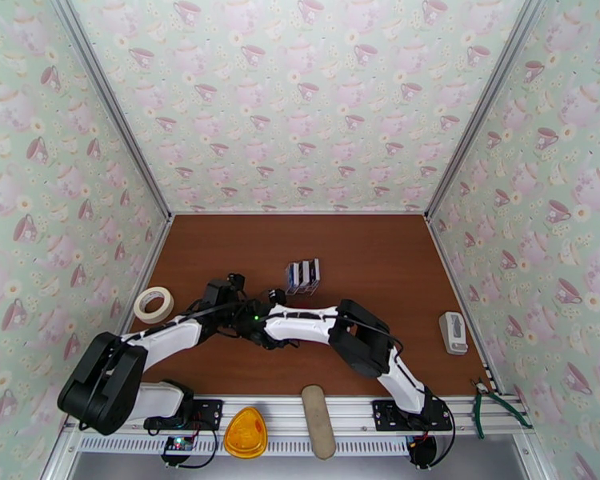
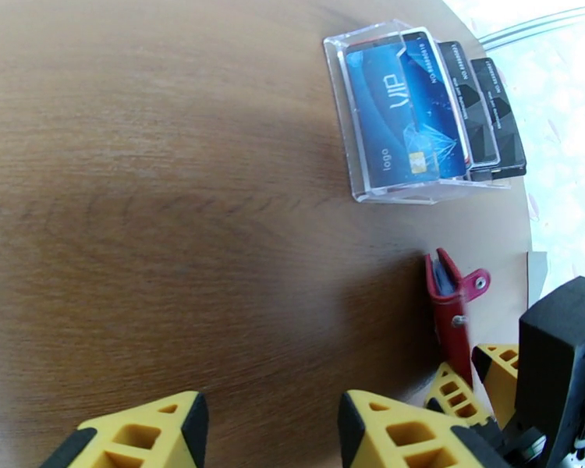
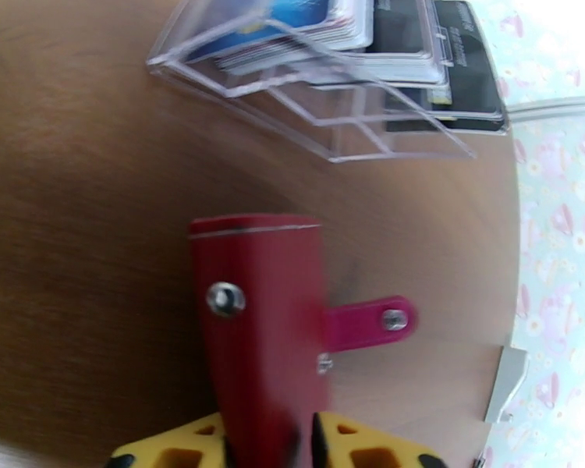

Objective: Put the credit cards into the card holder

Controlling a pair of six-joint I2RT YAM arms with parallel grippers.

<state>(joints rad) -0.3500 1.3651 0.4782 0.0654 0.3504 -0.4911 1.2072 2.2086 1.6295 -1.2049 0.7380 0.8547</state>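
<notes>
Card holder [image 3: 261, 337] stands on edge on the surface [image 2: 175, 189], grasped by your right pincer [image 3: 269, 442], near the clear stand [image 2: 370, 189] carrying the credit cards [image 2: 417, 111]. Your left pincer [image 2: 273, 430] hangs released alongside, jaws apart.

We log the credit cards [image 2: 405, 111]: one blue, others black, standing in a clear rack [image 2: 355, 173]. We log the card holder [image 3: 261, 329]: red, on edge, snap tab unfastened, nearby.

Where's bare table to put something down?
Free: the far strip between the clear card stand and the back wall; the stretch between that stand and the white device. Crowded: the middle, where both arms meet at the card holder.
</notes>
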